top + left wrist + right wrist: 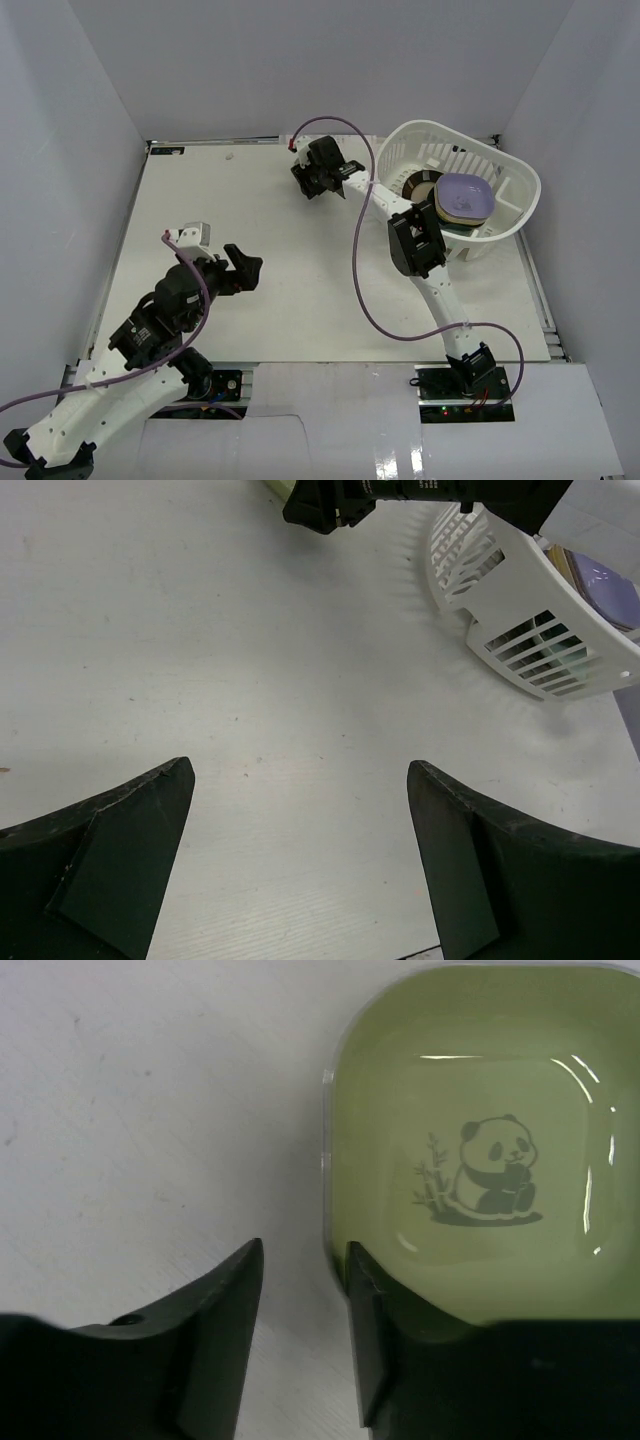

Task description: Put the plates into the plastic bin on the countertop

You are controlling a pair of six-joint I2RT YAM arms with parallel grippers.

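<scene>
Right gripper (305,1260) is on the green dish (480,1160) at the far middle of the table (300,300). Jaws part open and straddling the near-left rim: one finger over the inside, the other outside, with bare table showing between it and the rim, so not clamped. From the top view the dish is hidden under the gripper.

Left gripper (300,860) is spread wide, holding nothing, over bare table on the near left.

Bin (520,190) is at the far right, just beside the right gripper. A lavender dish (463,197) tops a stack inside, with the dark-rimmed plate (418,185) beside it.
</scene>
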